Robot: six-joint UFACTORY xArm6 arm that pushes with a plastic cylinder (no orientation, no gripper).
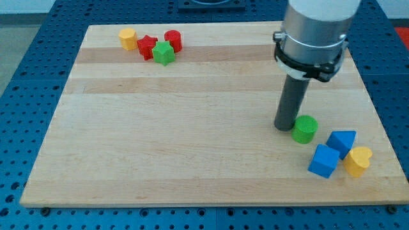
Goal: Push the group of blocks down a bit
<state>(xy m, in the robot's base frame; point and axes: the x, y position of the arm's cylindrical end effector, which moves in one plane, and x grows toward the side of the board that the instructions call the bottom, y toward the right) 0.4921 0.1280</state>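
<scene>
My tip [284, 127] rests on the board at the view's right, touching or nearly touching the left side of a green cylinder [305, 129]. Just below and right of it lie a blue cube [324, 160], a blue triangular block [342, 141] and a yellow heart-shaped block [358, 160], close together. At the view's top left sits another cluster: a yellow cylinder [128, 38], a red star [147, 46], a green star [163, 53] and a red cylinder [173, 40].
The wooden board [179, 128] lies on a blue perforated table [25, 96]. The arm's grey body [316, 32] hangs over the board's upper right. The right-hand blocks lie near the board's bottom right edge.
</scene>
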